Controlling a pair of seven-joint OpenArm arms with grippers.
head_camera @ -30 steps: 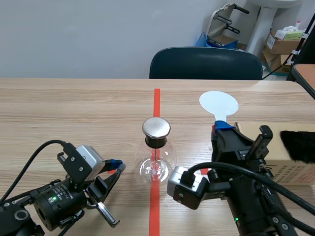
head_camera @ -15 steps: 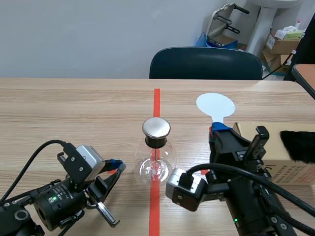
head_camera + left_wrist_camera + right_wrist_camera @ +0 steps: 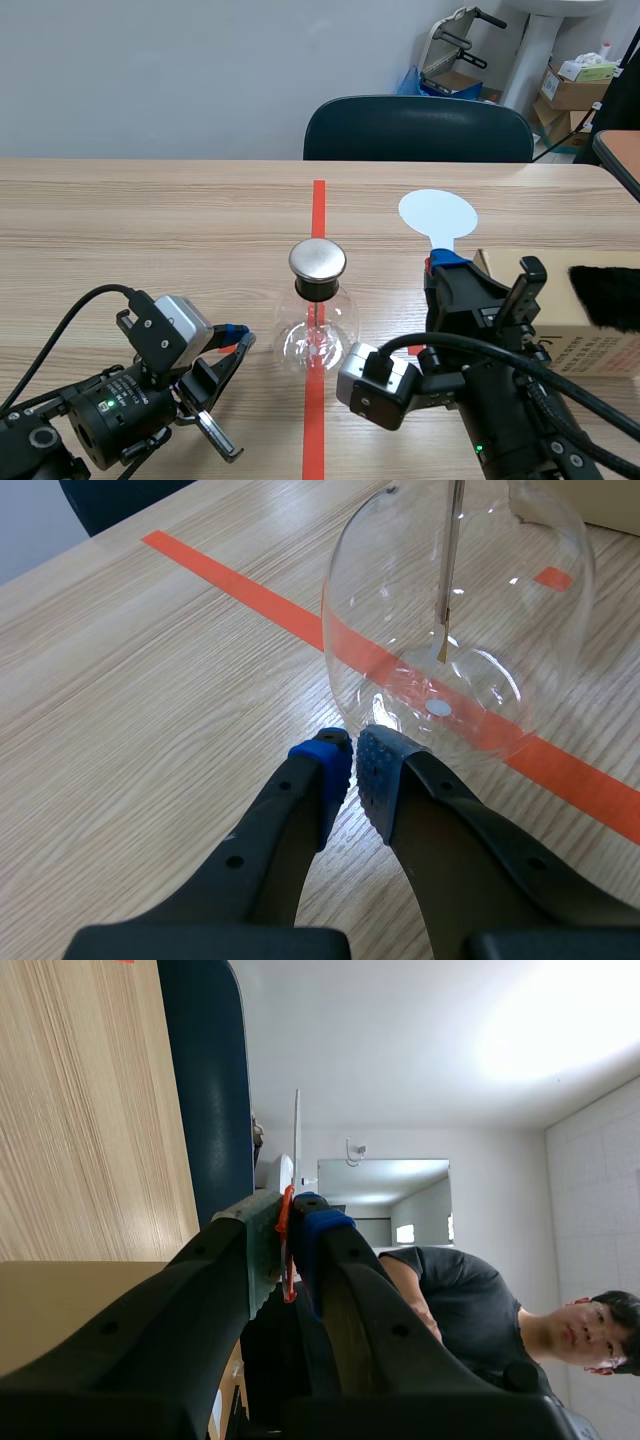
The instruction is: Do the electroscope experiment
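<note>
While plain wood of the table (image 3: 150,220) stretches left of the electroscope (image 3: 318,335) and on to the far edge, a cardboard box (image 3: 595,345) topped with black fur (image 3: 605,297) crowds the right arm. The electroscope stands upright on the red tape line, metal cap (image 3: 318,260) up, with a thin rod (image 3: 450,570) hanging inside the glass. The left gripper (image 3: 352,755) lies just beside its base, fingers pressed together on nothing. The right gripper (image 3: 448,262) clenches the white paddle (image 3: 437,213), whose disc points away from the robot, right of the electroscope.

Right claw (image 3: 447,262) shifted slightly toward glass flask (image 3: 316,335); white disc paddle (image 3: 437,213) carried along in grip. No further shift noted in last half-second.
</note>
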